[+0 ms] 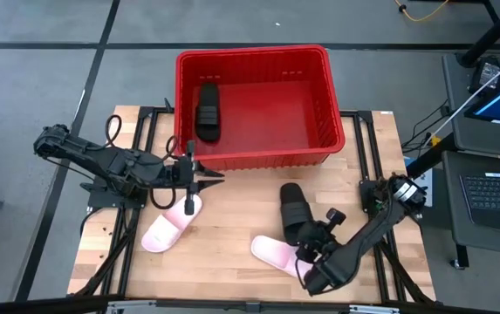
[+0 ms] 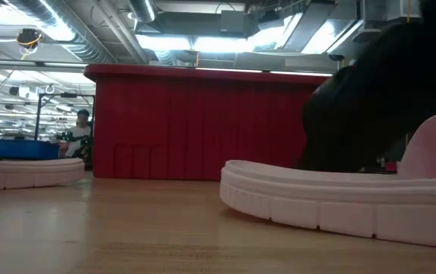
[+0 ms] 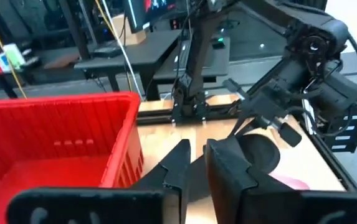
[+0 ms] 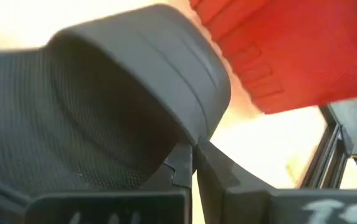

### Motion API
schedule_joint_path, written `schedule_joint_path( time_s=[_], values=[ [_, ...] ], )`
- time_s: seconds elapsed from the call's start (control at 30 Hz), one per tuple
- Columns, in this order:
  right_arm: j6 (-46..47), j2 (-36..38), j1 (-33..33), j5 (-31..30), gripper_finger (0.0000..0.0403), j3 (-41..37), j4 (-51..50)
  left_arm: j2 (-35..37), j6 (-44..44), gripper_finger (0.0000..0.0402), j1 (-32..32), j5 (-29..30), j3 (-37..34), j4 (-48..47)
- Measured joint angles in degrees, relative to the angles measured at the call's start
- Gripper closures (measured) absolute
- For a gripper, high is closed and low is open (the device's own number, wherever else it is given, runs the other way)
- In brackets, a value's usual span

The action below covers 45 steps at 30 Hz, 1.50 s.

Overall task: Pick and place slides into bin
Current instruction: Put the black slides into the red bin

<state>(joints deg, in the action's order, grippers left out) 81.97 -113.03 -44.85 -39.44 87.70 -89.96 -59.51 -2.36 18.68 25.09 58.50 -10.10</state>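
The red bin [image 1: 258, 150] stands at the table's far middle, with one black slide [image 1: 208, 109] lying on its floor at the left. A second black slide [image 1: 293, 205] is held above the table in front of the bin, and a pink slide [image 1: 271, 251] lies beside it. Another pink slide [image 1: 169, 228] lies to the near left. My right gripper [image 1: 309, 239] is shut on the second black slide. My left gripper [image 1: 208, 179] is slightly open and empty. It hovers by the bin's front wall, above the left pink slide. My right gripper's fingertips [image 4: 184, 163] meet at the edge of the black slide's wide strap [image 4: 208, 127]. The strap seems pinched only at the tips. The fingers come in from the table's near right. The slide is held up off the table.
In the low view the near pink slide [image 2: 339, 199] fills the front, with the bin [image 2: 195, 129] behind it. Desks, a laptop and cables [image 1: 494, 187] stand to the right of the table. There is bare wood at the near middle [image 1: 223, 270].
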Motion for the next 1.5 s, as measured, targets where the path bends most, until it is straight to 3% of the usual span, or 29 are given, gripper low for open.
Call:
schedule_joint_path(
  time_s=[0.33,0.63,0.8,1.23,1.5],
  values=[
    [-13.8,0.0,3.4,-8.2,0.0394,9.0,0.0,0.0,-1.2,0.0302,0.0,-0.3,0.0,0.1],
    [-22.5,0.1,5.6,-14.5,0.0394,15.3,-0.1,-0.4,-3.2,0.0288,0.0,-2.5,0.0,0.1],
    [-25.7,0.1,7.9,-14.9,0.0394,15.5,-0.1,-3.1,-0.3,0.0283,0.0,-2.7,0.8,-0.4],
    [-34.7,0.1,12.5,-20.0,0.0394,22.5,0.0,-15.5,1.0,0.0282,1.6,-3.5,17.1,-16.3],
    [-36.1,0.1,15.2,-20.5,0.0394,24.2,0.0,-22.5,1.5,0.0282,2.7,2.1,25.7,-23.6]
  ],
)
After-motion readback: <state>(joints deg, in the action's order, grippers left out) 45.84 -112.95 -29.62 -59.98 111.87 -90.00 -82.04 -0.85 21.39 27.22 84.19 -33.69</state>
